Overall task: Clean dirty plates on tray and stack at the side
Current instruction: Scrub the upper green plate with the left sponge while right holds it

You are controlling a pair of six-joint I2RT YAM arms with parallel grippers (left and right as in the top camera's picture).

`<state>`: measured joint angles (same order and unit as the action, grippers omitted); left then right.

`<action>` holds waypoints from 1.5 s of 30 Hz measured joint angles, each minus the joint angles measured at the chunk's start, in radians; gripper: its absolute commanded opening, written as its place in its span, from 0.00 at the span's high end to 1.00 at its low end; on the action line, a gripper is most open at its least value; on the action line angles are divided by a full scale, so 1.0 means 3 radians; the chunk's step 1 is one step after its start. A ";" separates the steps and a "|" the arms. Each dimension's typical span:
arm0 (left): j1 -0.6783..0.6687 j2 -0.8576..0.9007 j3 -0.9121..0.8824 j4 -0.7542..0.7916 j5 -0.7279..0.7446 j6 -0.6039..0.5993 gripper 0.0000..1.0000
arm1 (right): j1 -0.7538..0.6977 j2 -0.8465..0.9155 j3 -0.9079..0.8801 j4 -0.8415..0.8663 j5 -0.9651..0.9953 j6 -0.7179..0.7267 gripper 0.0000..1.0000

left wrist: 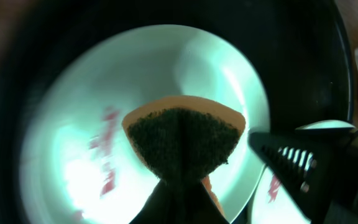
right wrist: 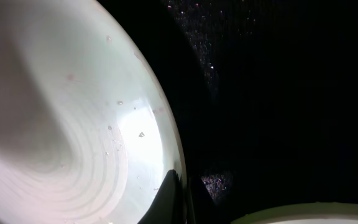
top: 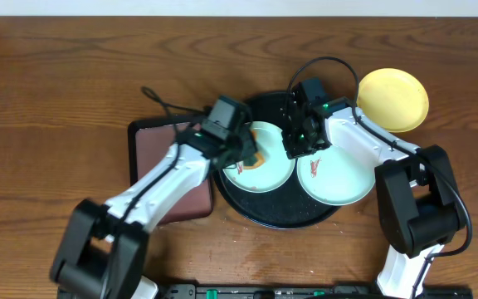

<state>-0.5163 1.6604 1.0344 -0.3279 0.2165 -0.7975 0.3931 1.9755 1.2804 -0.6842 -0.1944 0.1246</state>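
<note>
The black tray [top: 260,214] is round with a raised rim, so it has no long axis. It lies flat near the middle of the bench [top: 56,91], a little toward the right edge. Against its left side sits a rectangular maroon tray [top: 149,158], whose long side seems to run from the front edge to the back, though an arm partly hides it.

Two mint plates lie face up, side by side on the black tray. The left mint plate [top: 274,173] is wholly inside it. The right mint plate [top: 343,178] reaches out past the tray's right rim, and its reddish smear [top: 314,169] runs roughly front to back. A yellow plate [top: 392,100] lies face up on the bench toward the back right corner, off the tray.

The left pincer [top: 247,156] clamps an orange sponge [left wrist: 182,134], whose dark scrub face fans out over the left mint plate. The right pincer [top: 301,148] is closed, one fingertip [right wrist: 169,199] at that plate's rim. I cannot tell whether it pinches the rim.
</note>
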 measured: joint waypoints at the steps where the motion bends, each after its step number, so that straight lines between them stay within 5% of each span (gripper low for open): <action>1: -0.0041 0.0066 0.0000 0.0112 0.0003 -0.0034 0.93 | 0.0000 0.0000 0.0000 0.0000 -0.0001 0.0000 0.99; 13: -0.0192 0.0656 0.0001 0.0497 -0.0036 -0.0323 0.93 | 0.0000 0.0000 0.0000 0.0000 0.0013 -0.0001 0.99; 23: -0.0209 0.0493 0.0113 -0.0533 -0.0861 -0.0323 0.93 | 0.0000 0.0000 0.0000 -0.0003 0.0024 -0.0001 0.99; 30: -0.0202 0.0177 0.0113 -0.0594 -0.1369 -0.0320 0.93 | 0.0000 0.0000 0.0000 -0.0001 0.0023 -0.0001 0.99; 45: -0.0202 0.0558 0.0132 0.0251 -0.0828 -0.0324 0.93 | 0.0000 0.0000 0.0000 -0.0001 0.0024 -0.0001 0.99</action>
<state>-0.5770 1.8278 1.0740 -0.2527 -0.0319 -0.8948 0.3931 1.9755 1.2804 -0.6846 -0.1871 0.1242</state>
